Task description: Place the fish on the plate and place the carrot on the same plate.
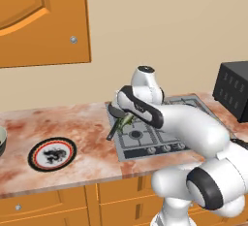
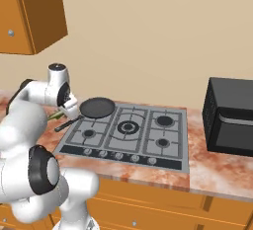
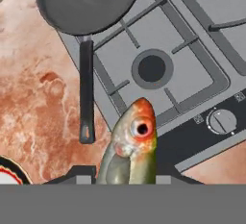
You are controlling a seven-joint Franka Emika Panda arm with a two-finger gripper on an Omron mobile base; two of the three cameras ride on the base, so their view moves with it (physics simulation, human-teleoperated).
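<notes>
plate: the plate is seen lying flat on the counter at the lower left of the left base view; a sliver of its rim shows at the lower left edge of the hand view.
fish: the fish is seen at bottom centre of the hand view, head up in the frame, its long axis running along the fingers, above the stove.
gripper: the gripper is seen closed on the fish, which is held clear of the surface near the stove's left edge.
pan: a frying pan is seen upper left in the hand view, handle toward the pincer.
direction: the plate lies left of and below the gripper in the left base view, well apart; a carry leftward over bare counter is judged to be required.
carrot: no carrot can be made out.
</notes>
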